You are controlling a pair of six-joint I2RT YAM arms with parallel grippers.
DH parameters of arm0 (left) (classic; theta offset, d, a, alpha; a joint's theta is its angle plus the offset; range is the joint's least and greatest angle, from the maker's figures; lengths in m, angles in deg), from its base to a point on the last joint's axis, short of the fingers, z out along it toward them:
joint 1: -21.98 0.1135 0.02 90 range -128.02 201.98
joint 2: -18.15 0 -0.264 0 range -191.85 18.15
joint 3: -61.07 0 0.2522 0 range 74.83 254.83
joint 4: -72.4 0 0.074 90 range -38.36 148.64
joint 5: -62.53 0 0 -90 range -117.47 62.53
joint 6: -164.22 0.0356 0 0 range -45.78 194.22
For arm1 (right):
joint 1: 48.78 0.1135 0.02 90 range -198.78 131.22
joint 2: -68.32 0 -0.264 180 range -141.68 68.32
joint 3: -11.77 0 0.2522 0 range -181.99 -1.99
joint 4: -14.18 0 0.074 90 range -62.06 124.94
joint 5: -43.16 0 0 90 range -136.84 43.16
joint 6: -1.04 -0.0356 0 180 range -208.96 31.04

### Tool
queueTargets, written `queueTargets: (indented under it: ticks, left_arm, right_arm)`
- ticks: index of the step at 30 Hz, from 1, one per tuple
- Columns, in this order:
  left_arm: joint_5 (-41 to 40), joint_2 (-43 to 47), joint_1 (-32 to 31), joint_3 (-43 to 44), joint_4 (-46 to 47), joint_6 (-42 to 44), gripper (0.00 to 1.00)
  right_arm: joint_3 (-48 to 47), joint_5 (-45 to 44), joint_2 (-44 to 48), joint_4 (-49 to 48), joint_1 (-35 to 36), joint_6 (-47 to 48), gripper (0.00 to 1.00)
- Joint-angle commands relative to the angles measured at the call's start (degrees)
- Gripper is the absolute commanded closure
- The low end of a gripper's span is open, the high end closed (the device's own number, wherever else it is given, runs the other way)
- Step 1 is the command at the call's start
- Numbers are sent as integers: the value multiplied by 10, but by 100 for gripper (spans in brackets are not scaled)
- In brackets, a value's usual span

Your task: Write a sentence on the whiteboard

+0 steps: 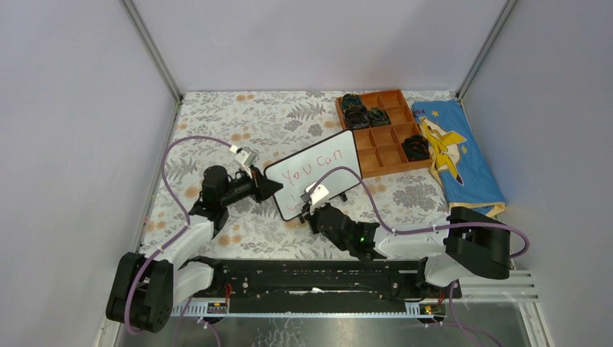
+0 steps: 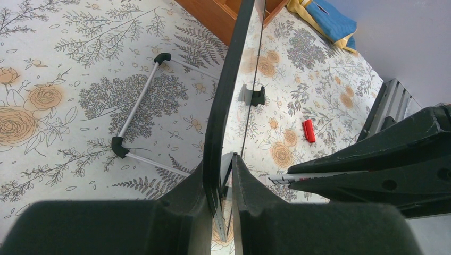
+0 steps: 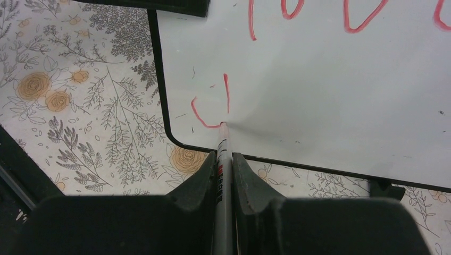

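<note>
Clamping one whiteboard [image 3: 319,106], one marker [image 3: 224,159], two words [image 1: 312,169]

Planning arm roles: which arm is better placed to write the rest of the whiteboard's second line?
Right. The right gripper holds the marker with its tip on the whiteboard at a half-drawn red letter; the left gripper is clamped on the board's edge, steadying it.

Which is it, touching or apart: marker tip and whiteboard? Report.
Touching. The right wrist view shows the marker tip pressed onto the whiteboard, at the end of a red stroke.
</note>
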Motion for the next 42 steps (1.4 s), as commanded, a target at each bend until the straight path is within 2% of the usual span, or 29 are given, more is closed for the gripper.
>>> queueTargets:
  ticks: [1, 12, 22, 42]
  left_arm:
    - [-48, -6, -1, -1, -50, 56, 87]
    - [-48, -8, -2, -1, -49, 57, 87]
    - [-49, -10, -2, 1, -50, 57, 87]
    - [-50, -7, -2, 1, -51, 58, 87]
  right_arm:
    - [-34, -46, 12, -21, -17, 21, 100]
    - [-48, -37, 16, -22, -17, 27, 100]
    - [9, 17, 53, -29, -10, 1, 100]
    - [-20, 49, 13, -57, 14, 2, 100]
